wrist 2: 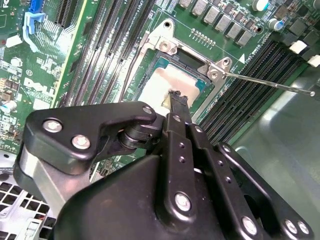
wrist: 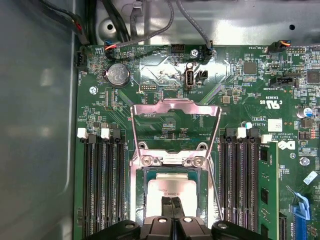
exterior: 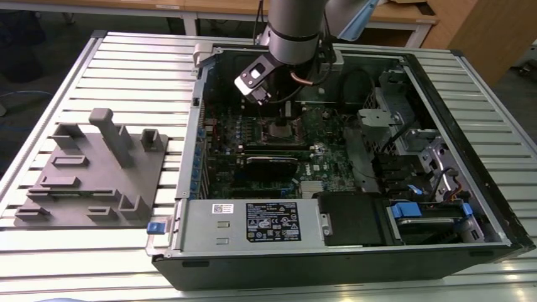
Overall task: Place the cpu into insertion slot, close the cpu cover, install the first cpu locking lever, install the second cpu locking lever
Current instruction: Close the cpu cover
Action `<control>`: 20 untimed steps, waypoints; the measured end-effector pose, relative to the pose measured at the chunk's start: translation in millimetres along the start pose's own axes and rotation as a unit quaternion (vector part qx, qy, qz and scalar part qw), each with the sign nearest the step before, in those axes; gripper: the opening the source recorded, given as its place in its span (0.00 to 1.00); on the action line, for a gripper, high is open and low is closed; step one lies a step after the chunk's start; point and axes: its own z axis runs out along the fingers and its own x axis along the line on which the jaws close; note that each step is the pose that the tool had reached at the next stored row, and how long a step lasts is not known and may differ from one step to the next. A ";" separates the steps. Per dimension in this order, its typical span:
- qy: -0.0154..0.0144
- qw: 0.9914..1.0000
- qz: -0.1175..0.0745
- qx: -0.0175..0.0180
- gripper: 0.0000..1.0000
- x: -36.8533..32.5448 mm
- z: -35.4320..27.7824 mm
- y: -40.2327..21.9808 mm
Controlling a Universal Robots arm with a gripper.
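Resting flat in the insertion slot (wrist: 148, 175): the cpu (wrist: 170, 187), silver top up; claw (wrist: 173, 200) clenched, tips together over the cpu, contact uncertain, probably to press it home; cpu cover (wrist: 175, 106) hinged back beyond the slot, leaving the recess open.

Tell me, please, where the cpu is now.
In the first wrist view the cpu lies in the insertion slot, beneath the gripper, flanked by memory slots.

Dull silver cpu (wrist: 169, 186), silvery cpu cover (wrist: 175, 105), green motherboard (wrist: 160, 70), black memory slots (wrist: 105, 185).
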 end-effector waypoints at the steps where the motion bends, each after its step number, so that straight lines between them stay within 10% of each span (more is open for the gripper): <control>1: 0.000 1.000 0.000 0.000 0.11 0.0 -1.4 0.0; 20: 0.000 1.000 0.000 0.000 0.11 0.5 -15.3 0.3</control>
